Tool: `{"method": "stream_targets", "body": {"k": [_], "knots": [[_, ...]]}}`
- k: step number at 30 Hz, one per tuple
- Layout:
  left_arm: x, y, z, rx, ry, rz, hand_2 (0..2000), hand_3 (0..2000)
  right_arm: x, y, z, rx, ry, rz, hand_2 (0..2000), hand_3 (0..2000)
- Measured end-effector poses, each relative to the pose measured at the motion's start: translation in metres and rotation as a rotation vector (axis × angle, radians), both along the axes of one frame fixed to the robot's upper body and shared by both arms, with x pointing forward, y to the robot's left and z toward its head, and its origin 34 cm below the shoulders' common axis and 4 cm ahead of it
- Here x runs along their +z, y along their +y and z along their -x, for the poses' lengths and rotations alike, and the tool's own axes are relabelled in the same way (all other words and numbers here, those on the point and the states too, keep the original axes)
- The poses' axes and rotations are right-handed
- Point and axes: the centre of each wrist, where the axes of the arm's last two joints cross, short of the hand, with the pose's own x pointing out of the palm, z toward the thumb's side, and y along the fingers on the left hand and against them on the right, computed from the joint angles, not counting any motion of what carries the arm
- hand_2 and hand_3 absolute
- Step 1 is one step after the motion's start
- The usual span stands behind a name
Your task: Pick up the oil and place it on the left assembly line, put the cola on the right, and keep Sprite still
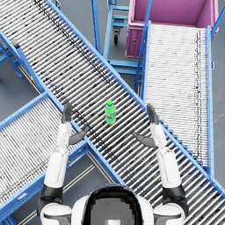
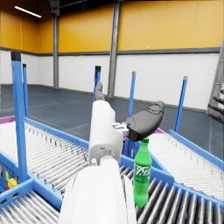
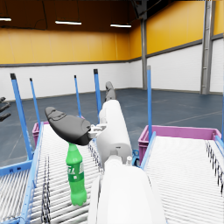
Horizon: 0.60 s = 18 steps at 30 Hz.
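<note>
1. Sprite bottle is standing upright on the rollers of the diagonal roller conveyor. It is sitting between the two hands and touching neither.
2. It is showing as a green plastic bottle with a green cap. Both wrist views are showing a green label with white lettering, but the letters are too blurred to read with certainty.
3. The left hand is hovering over the near-left edge of that conveyor, well apart from the bottle. Its fingers are stretching straight ahead and its thumb is sticking out sideways towards the bottle, so the hand is spread and holding nothing.
4. The right hand is hovering over the conveyor on the bottle's other side. Its fingers are likewise extending straight and its thumb is jutting out towards the bottle, and it too is spread and gripping nothing.
5. The left roller line is lying beside the left arm, lower than the diagonal conveyor.
6. The right roller line is running away from the robot beyond the right hand, ending against a magenta bin.
7. Blue metal rails are framing all three lines.
8. Yellow and white hall walls are showing behind them in the wrist views.
</note>
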Motion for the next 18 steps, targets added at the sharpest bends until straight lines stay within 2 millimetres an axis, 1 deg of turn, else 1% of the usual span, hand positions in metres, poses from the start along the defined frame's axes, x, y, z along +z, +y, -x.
{"method": "stream_targets", "body": {"k": [5,18], "knots": [[-0.0044,-0.0019,0.0009,-0.015,0.027,0.009,0,0,-0.0043,0.0025,0.0006,0.024,0.025,-0.006,0,0],[-0.0054,-0.0024,0.0011,-0.019,0.033,0.011,0,0,-0.0053,0.0031,0.0007,0.029,0.03,-0.007,0,0]]}}
